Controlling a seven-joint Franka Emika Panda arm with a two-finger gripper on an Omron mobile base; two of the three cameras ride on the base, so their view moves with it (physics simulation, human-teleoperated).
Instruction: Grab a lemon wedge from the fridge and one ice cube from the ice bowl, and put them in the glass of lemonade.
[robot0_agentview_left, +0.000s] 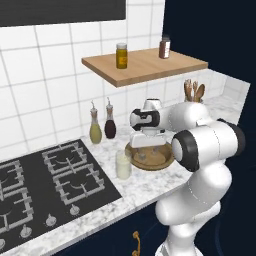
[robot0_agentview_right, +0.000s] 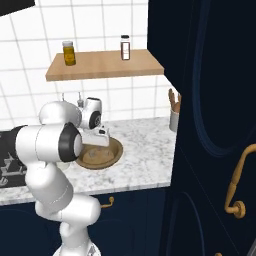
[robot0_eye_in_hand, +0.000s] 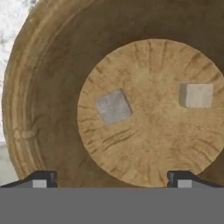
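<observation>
Two pale ice cubes (robot0_eye_in_hand: 113, 106) lie apart — flat in the wooden ice bowl (robot0_eye_in_hand: 39, 87).

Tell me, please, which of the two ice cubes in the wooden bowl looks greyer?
The greyer ice cube, lying left in the hand view; the other ice cube is paler, cream-white.

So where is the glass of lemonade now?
The glass stands on the counter in the left base view, between the stove and the wooden bowl.

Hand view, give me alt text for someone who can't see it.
Two small pale ice cubes lie apart on the flat bottom of a round wooden bowl, seen from directly above; the gripper hovers over it, jaws open.
</observation>
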